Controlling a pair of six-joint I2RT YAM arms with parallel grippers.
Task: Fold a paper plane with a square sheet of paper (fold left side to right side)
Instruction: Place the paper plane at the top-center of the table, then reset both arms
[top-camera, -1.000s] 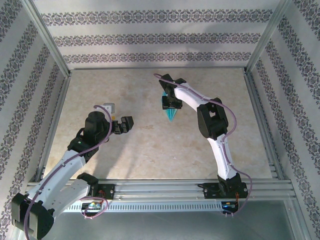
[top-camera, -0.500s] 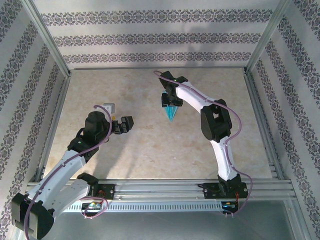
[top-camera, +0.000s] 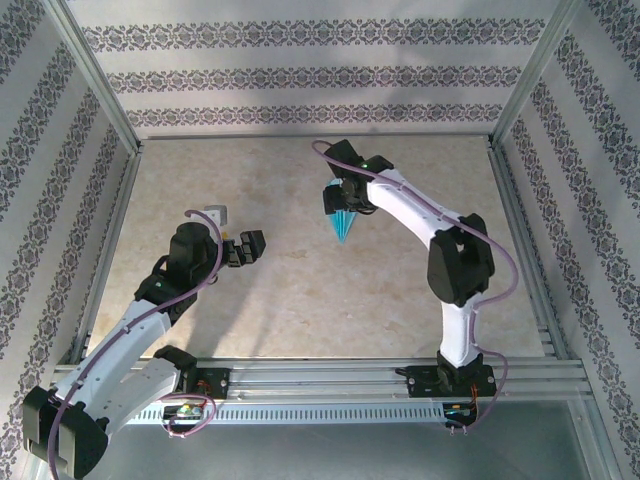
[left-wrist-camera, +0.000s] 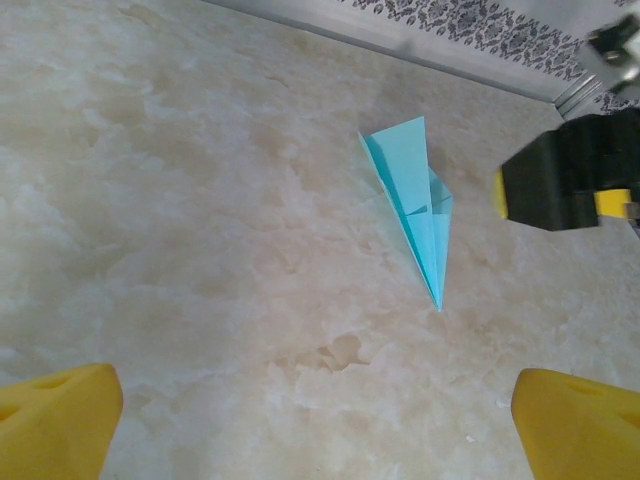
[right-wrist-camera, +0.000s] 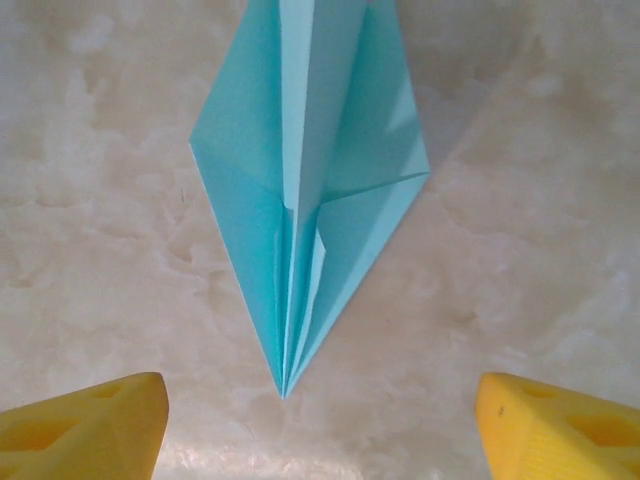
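Turquoise paper, folded into a narrow dart with fan-like creases: the paper plane (top-camera: 343, 226) lies flat on the marbled beige table (top-camera: 300, 310), upper centre of the top view, tip pointing down-frame. My right end effector (top-camera: 338, 203) overlaps its wide end there. In the right wrist view my yellow fingers (right-wrist-camera: 80, 430) are spread wide, clear of the paper, the tip between them. My left end effector (top-camera: 250, 246) is spread too, well apart at centre left. Since a second ago my right elbow has swung rightward; the plane has barely shifted.
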